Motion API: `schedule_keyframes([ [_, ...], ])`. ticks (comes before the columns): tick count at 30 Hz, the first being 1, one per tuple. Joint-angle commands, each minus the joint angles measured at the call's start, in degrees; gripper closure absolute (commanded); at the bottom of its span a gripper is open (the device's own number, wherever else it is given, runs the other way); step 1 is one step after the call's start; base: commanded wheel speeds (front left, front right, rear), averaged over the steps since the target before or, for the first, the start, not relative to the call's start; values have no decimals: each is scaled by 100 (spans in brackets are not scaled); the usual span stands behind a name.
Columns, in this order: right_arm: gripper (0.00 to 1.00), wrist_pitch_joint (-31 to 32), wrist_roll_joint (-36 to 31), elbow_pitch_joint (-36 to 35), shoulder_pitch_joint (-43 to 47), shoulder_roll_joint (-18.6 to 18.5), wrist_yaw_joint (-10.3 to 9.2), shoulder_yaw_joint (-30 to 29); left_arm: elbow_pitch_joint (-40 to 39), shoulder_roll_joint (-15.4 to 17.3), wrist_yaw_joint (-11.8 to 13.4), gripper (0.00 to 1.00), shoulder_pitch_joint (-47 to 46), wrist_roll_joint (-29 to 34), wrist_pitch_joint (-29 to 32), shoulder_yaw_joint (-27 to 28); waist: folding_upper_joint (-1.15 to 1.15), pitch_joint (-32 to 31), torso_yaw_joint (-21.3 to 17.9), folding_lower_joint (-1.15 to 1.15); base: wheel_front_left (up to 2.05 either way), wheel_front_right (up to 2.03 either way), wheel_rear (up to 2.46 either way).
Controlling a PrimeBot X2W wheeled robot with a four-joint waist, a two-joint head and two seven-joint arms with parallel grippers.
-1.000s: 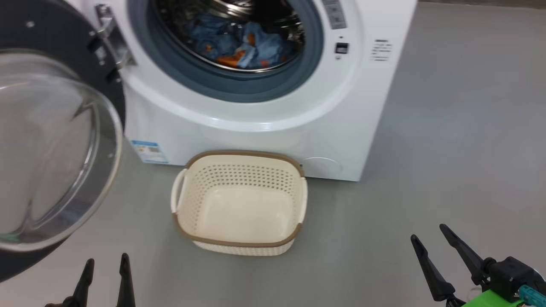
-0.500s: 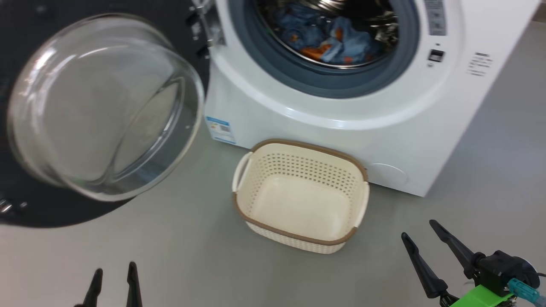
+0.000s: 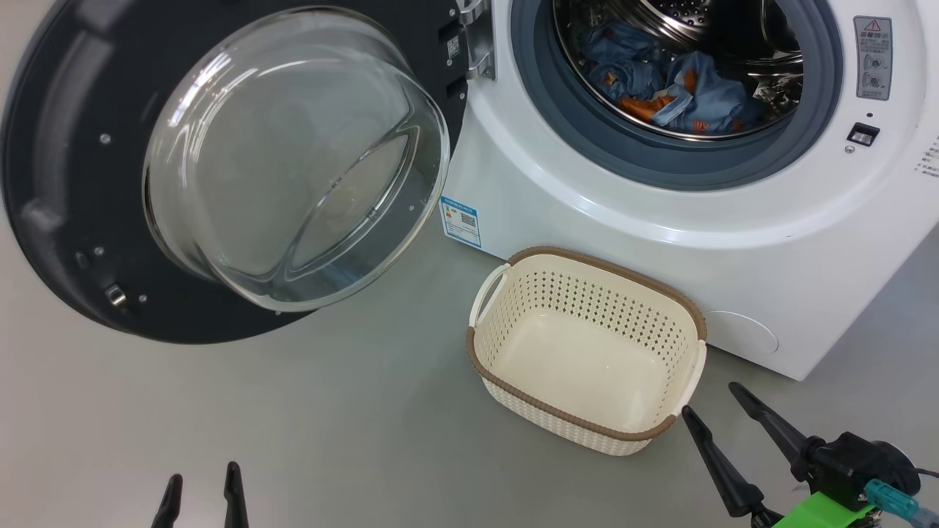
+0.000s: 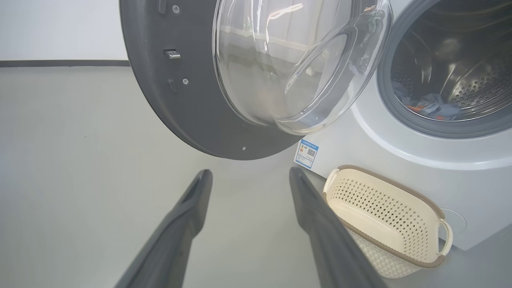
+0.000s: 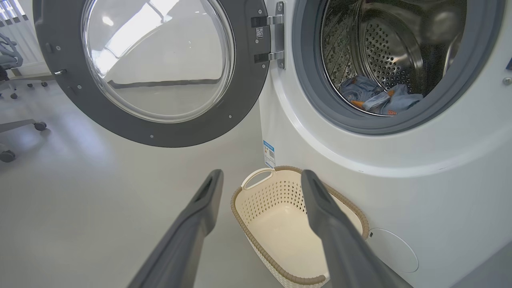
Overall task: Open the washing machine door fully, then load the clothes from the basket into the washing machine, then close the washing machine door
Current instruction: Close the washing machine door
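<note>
Wide open on its hinge at the left of the white washing machine [image 3: 587, 213]: the washing machine door [image 3: 66, 183], broad dark rim around a bulging clear glass bowl [image 3: 293, 161]. Inside the steel drum [image 3: 682, 15], crumpled light blue clothes [image 3: 689, 88] with orange print. On the floor [image 3: 352, 411] just before the machine, the cream perforated basket [image 3: 587, 297], brown-rimmed. Left claw [image 3: 204, 477] and right claw [image 3: 710, 400] both spread.

Right claw [image 5: 262, 178] open above empty basket [image 5: 256, 230]; clothes [image 5: 378, 98] in drum.
</note>
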Motion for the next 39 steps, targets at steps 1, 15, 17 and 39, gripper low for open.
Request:
schedule_keyframes([
  [1,0,-27,47,-101,-196,-146,16,141,-181,61,34,0,-33,-59,-37,189,0,0,29,0,0,0,0],
  [15,0,-27,57,-156,-24,-66,16,-102,-725,61,-294,100,-400,-23,-37,585,0,-16,-4,0,0,0,0],
  [17,0,-27,48,-176,58,-33,16,-196,-905,79,-475,100,-619,144,-37,827,0,-14,-12,0,0,0,0],
  [39,0,-27,7,-410,180,-149,16,-641,1291,1795,-1625,100,-4296,-2106,293,3048,0,530,-532,0,0,0,0],
])
